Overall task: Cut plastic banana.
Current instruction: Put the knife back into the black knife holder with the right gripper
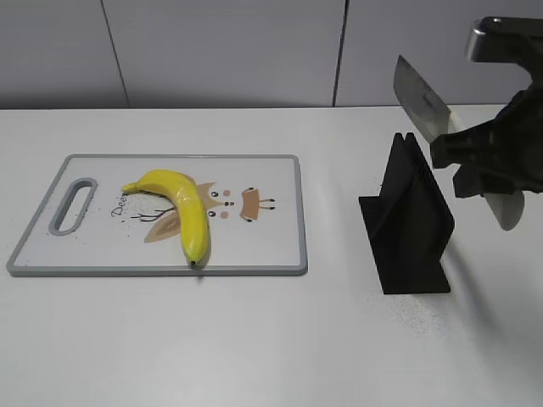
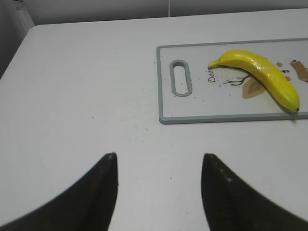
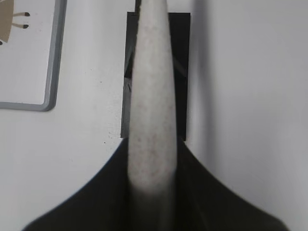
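Note:
The plastic banana (image 1: 182,208) is whole, glossy yellow with a dark tip, and lies on the white cutting board (image 1: 254,250). In the left wrist view the banana (image 2: 264,74) lies on the board (image 2: 192,103) at the upper right. My left gripper (image 2: 159,156) is open and empty over bare table, left of the board. My right gripper (image 1: 462,153) is shut on a knife; its blade (image 1: 418,100) points up and left, above the black knife stand (image 1: 411,225). In the right wrist view the jaws (image 3: 153,144) clamp the pale knife handle (image 3: 151,96).
The black stand (image 3: 182,72) sits right of the board, directly under the held knife. A corner of the board (image 3: 29,72) shows at the left of the right wrist view. A grey wall runs behind the white table (image 1: 254,339). The left arm is outside the exterior view.

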{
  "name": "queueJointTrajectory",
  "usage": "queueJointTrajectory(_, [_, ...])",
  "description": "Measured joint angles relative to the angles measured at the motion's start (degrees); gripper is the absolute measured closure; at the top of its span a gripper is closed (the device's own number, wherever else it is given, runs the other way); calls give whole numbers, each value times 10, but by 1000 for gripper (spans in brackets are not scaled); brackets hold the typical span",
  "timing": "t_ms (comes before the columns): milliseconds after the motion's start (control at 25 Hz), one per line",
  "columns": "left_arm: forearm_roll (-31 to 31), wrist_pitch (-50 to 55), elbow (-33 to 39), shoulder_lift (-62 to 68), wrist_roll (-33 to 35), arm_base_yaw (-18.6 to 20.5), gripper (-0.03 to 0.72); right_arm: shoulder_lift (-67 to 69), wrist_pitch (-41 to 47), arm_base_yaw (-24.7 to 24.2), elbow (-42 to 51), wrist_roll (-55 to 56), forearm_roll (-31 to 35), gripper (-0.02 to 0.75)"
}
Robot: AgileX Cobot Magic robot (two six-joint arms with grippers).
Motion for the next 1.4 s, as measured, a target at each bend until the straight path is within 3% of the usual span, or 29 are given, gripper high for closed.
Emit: queueJointTrajectory(1400, [0, 0, 0, 0, 0, 0, 170, 69, 45, 1, 2, -6, 33, 574])
